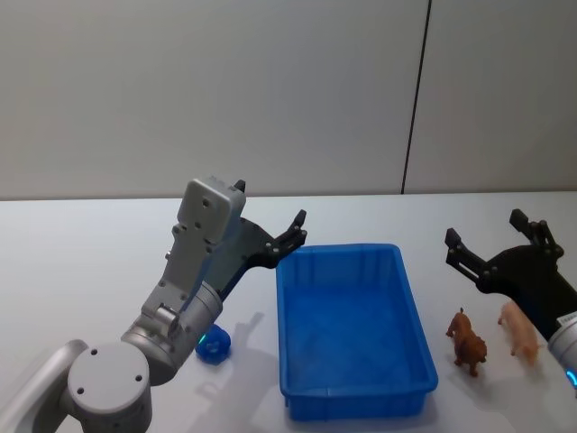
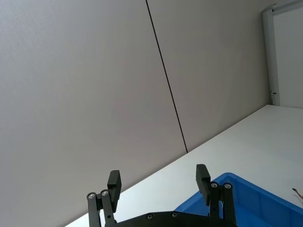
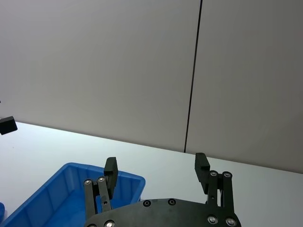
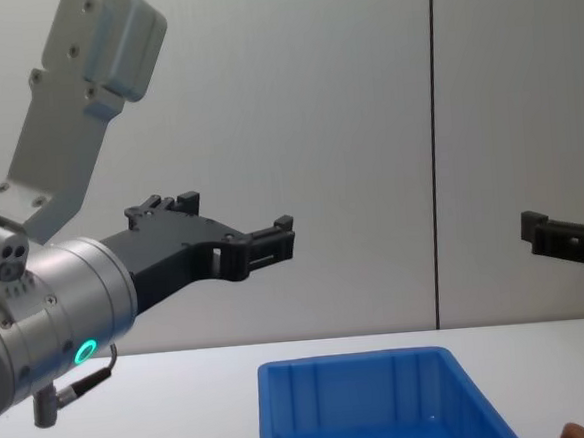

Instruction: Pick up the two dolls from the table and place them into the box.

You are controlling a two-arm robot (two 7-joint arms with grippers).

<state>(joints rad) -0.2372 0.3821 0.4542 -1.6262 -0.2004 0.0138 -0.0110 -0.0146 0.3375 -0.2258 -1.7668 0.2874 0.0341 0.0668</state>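
Note:
Two dolls stand on the white table (image 1: 81, 271) just right of the box: a brown animal (image 1: 468, 341) and a pale tan one (image 1: 520, 329). The box (image 1: 352, 329) is a bright blue bin, also seen in the chest view (image 4: 370, 404) and as a corner in both wrist views (image 2: 246, 198) (image 3: 57, 194). My right gripper (image 1: 484, 227) (image 3: 156, 164) hangs open in the air above the dolls, holding nothing. My left gripper (image 1: 296, 230) (image 2: 158, 178) (image 4: 278, 238) is open and raised over the box's far left corner.
A small blue object (image 1: 215, 345) lies on the table under my left arm, left of the box. A grey wall with a dark vertical seam (image 1: 415, 99) stands behind the table. White tabletop stretches to the far left and behind the box.

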